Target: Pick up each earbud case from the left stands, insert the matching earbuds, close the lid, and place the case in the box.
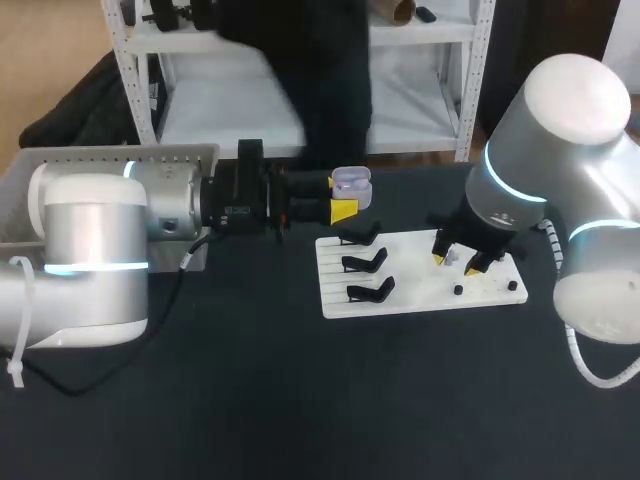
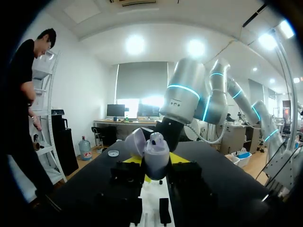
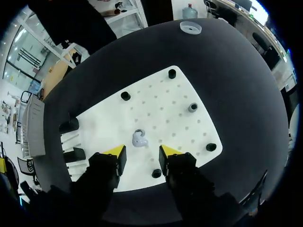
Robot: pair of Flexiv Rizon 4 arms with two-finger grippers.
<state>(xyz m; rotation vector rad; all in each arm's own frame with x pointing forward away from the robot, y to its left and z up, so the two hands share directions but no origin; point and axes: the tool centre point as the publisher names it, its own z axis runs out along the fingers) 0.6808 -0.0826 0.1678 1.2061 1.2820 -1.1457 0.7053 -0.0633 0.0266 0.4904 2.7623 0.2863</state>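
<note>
Right wrist view: lone earbud [image 3: 139,138] just ahead of the released right claw [image 3: 142,152].

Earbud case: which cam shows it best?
Left wrist view: the earbud case is close up, lid open, held in the left gripper. Head view shows it small and far off. Right wrist view misses it.
</note>
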